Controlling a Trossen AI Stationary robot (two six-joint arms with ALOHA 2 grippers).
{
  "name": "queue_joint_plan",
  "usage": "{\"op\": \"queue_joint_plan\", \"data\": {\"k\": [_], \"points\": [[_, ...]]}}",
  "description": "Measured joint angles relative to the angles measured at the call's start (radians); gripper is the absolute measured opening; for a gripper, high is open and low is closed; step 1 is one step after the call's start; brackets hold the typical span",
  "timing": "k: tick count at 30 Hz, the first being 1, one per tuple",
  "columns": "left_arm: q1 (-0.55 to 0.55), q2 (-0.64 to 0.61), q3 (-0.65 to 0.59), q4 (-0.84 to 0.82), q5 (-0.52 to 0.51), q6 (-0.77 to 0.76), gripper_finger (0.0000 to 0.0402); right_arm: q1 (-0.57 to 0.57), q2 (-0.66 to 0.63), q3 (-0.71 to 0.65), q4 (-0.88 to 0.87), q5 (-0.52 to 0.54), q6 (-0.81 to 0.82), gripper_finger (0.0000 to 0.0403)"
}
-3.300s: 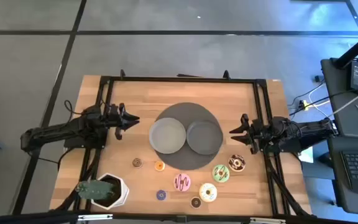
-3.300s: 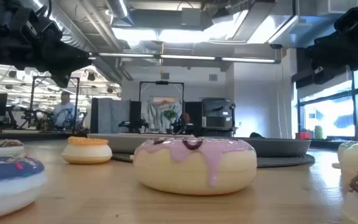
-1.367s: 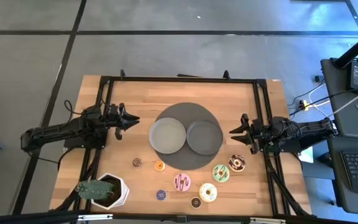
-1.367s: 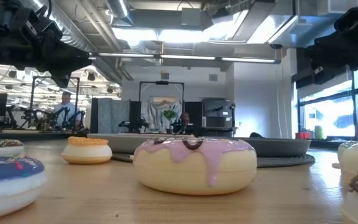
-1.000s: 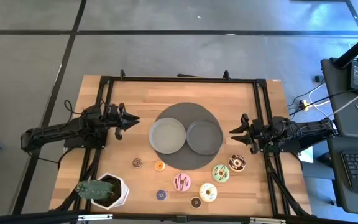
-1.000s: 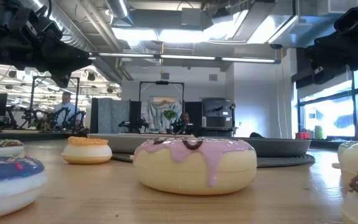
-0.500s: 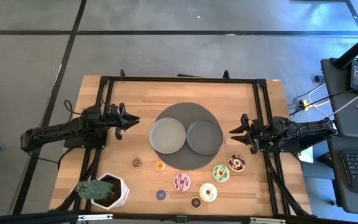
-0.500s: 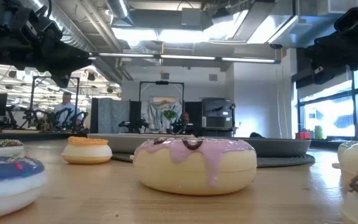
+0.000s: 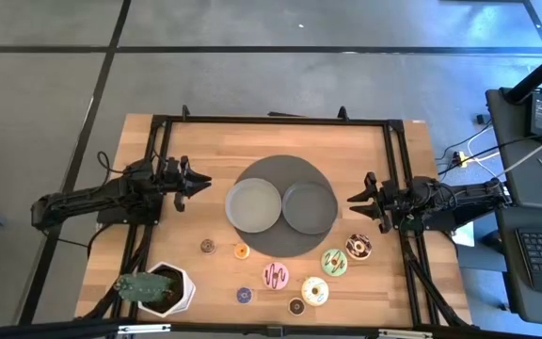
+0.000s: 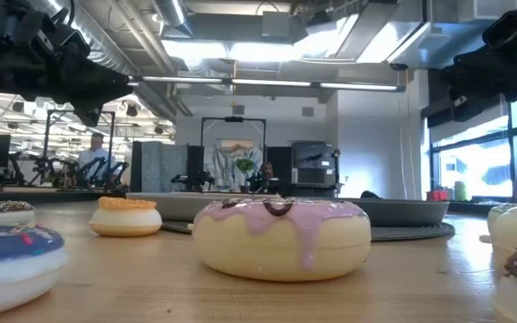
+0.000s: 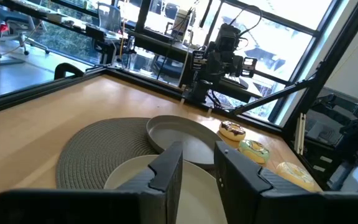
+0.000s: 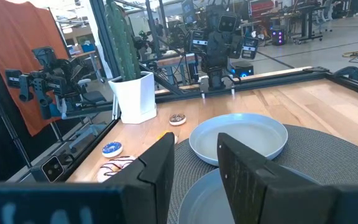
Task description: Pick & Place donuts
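Eight donuts lie flat on the wooden table near its near edge: mini brown (image 9: 209, 247), mini orange (image 9: 241, 251), mini purple (image 9: 244, 296), pink (image 9: 276, 276), green (image 9: 334, 262), chocolate (image 9: 358, 248), cream (image 9: 314, 292) and mini dark (image 9: 296, 306). The low view has the mini dark donut closest. My left gripper (image 9: 201, 182) hovers open left of the plates. My right gripper (image 9: 353, 199) hovers open right of them, beyond the chocolate donut. Neither touches anything.
Two round grey plates (image 9: 254, 204) (image 9: 309, 207) sit side by side on a round woven mat (image 9: 280, 169) at the table's middle. A white pot with a cactus (image 9: 163, 287) stands at the near left corner. Black frame rails (image 9: 271, 121) border the table. A person shows far off in the room (image 10: 92, 160).
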Motion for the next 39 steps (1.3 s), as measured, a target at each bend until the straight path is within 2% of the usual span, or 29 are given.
{"op": "queue_joint_plan", "data": {"k": [18,21,39], "points": [[0.000,0.000,0.000,0.000,0.000,0.000,0.0088,0.000,0.000,0.000,0.001,0.001,0.003,0.0124],[0.000,0.000,0.000,0.000,0.000,0.000,0.0088,0.000,0.000,0.000,0.006,0.031,0.002,0.0124],[0.000,0.000,0.000,0.000,0.000,0.000,0.0088,0.000,0.000,0.000,0.010,0.053,-0.001,0.0124]]}}
